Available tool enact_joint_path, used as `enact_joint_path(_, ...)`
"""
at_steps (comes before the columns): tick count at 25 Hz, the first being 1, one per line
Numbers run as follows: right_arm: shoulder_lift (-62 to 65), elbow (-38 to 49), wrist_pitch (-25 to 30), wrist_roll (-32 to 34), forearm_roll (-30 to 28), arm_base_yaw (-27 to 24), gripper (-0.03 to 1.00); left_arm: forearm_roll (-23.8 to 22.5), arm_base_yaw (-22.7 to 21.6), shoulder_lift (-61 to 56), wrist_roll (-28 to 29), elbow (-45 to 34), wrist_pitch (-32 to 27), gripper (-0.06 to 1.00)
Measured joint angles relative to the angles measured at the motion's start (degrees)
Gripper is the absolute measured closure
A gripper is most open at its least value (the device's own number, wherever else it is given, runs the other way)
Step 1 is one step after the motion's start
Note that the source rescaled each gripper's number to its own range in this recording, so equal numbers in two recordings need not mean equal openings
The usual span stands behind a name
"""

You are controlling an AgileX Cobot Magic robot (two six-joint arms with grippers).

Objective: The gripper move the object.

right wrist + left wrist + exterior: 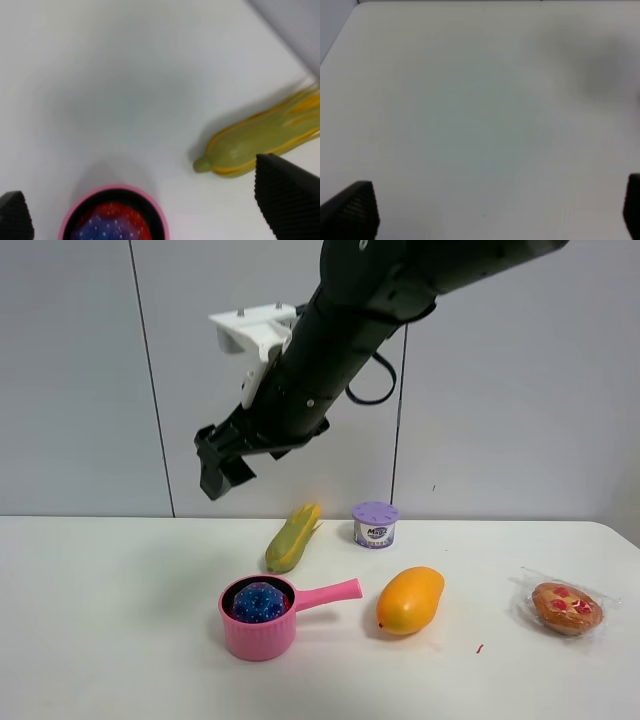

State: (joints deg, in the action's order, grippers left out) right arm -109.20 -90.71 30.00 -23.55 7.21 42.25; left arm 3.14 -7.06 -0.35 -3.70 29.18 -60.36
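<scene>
The red and blue bumpy ball lies inside a small pink pot with a side handle, on the white table. In the right wrist view the ball sits in the pot below the open fingers. My right gripper hangs high above the table, above and left of the pot, open and empty; it also shows in the right wrist view. My left gripper is open and empty over bare table; it does not show in the exterior view.
A green-yellow corn cob lies behind the pot, also in the right wrist view. A purple-lidded cup stands at the back. An orange mango lies right of the pot handle. A wrapped pastry is at the far right.
</scene>
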Motion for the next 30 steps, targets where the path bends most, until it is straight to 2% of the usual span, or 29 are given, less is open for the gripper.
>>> enact_joint_path(9, 9.6, 0.0, 3.5, 1.1, -0.1, 0.0, 0.29, 0.0, 0.0, 0.0, 0.0, 0.0, 0.0, -0.06)
enact_joint_path(16, 14.9, 0.0, 4.9, 6.8, -6.3, 0.0, 0.29, 0.0, 0.0, 0.0, 0.0, 0.0, 0.0, -0.06)
enact_joint_path(21, 18.0, 0.0, 7.2, 15.3, -18.4, 0.0, 0.29, 0.0, 0.0, 0.0, 0.0, 0.0, 0.0, -0.06)
enact_joint_path(30, 21.7, 0.0, 20.3, 35.7, -47.5, 0.0, 0.29, 0.0, 0.0, 0.0, 0.0, 0.0, 0.0, -0.06)
